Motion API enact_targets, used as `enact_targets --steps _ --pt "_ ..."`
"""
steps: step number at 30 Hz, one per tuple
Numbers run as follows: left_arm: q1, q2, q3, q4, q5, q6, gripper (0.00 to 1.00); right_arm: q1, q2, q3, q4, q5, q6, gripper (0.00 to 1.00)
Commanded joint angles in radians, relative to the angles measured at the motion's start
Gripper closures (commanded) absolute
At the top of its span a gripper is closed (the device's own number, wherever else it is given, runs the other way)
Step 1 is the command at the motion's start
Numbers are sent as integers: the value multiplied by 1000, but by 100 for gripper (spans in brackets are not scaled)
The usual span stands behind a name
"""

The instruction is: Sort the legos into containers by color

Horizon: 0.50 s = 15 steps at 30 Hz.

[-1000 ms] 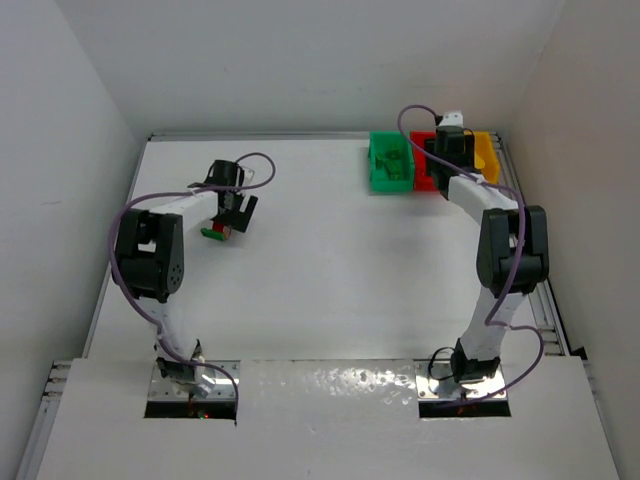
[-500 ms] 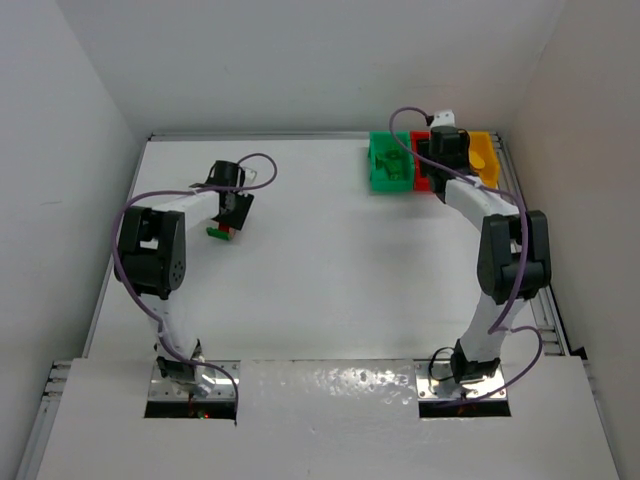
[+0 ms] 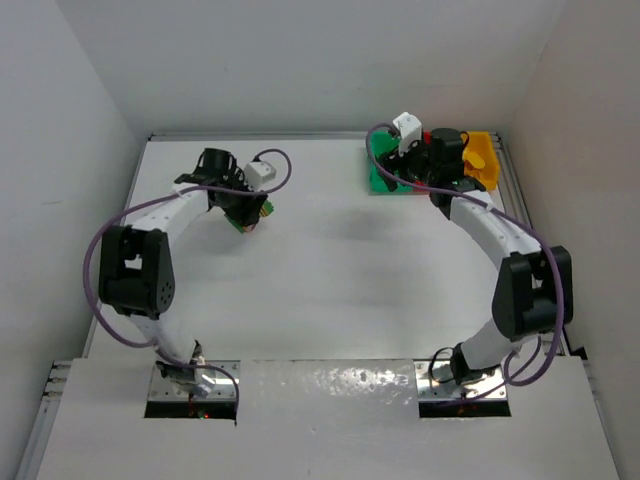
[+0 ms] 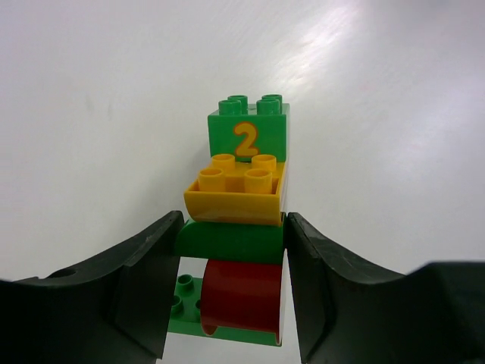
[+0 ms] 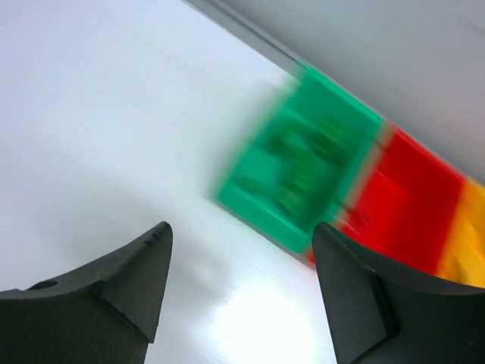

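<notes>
Lego bricks stuck together in one small stack sit pinched between the two fingers of the left gripper, over the far left part of the white table; the stack hangs clear of the surface. Seen from the left wrist, a green brick printed with a yellow 2 lies farthest from the camera, then a yellow brick, a rounded green piece, a red piece and, behind the red piece, a green studded plate. The fingers press on the sides of the rounded green and red pieces. Across the table, at its far right corner, the green bin, red bin and yellow-orange bin stand side by side in a row, blurred in the right wrist view. The right gripper hangs over them with its fingers spread wide and nothing between them
</notes>
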Motion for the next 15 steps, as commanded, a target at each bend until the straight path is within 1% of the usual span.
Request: enact_targets --steps 1,2,3,4,5,6,7,9,10,11,13,14,15 --pt "8 -108 60 -138 402 344 100 18 -57 33 -40 -655 -43 29" --pt "8 -131 68 -158 457 436 100 43 -55 43 -40 -719 -13 33" --pt "8 -139 70 -177 555 470 100 61 -55 44 -46 -768 -1 34" --pt "8 -149 74 -191 595 490 100 84 -63 43 -92 -802 -18 35" --pt "6 -151 79 -191 634 499 100 142 -71 38 -112 -795 -41 35" --pt "5 -149 85 -189 689 493 100 167 -80 15 -121 -788 -71 34" --pt "3 -142 100 -191 708 486 100 213 -93 2 -111 -785 -73 33" --pt "-8 -140 114 -203 732 502 100 245 -101 -26 -82 -781 -52 32" --pt "-11 -143 122 -239 734 527 100 259 -104 -31 -62 -776 -21 31" --pt "-12 -146 125 -260 734 586 100 284 -103 -37 -31 -765 -10 31" --pt "-20 -152 136 -327 732 640 100 305 -94 -34 0 -767 11 30" --pt "-22 -154 140 -350 734 694 100 324 -74 -16 -2 -765 10 28" --pt "-22 -157 143 -390 734 717 100 333 -62 -3 -9 -764 10 28"
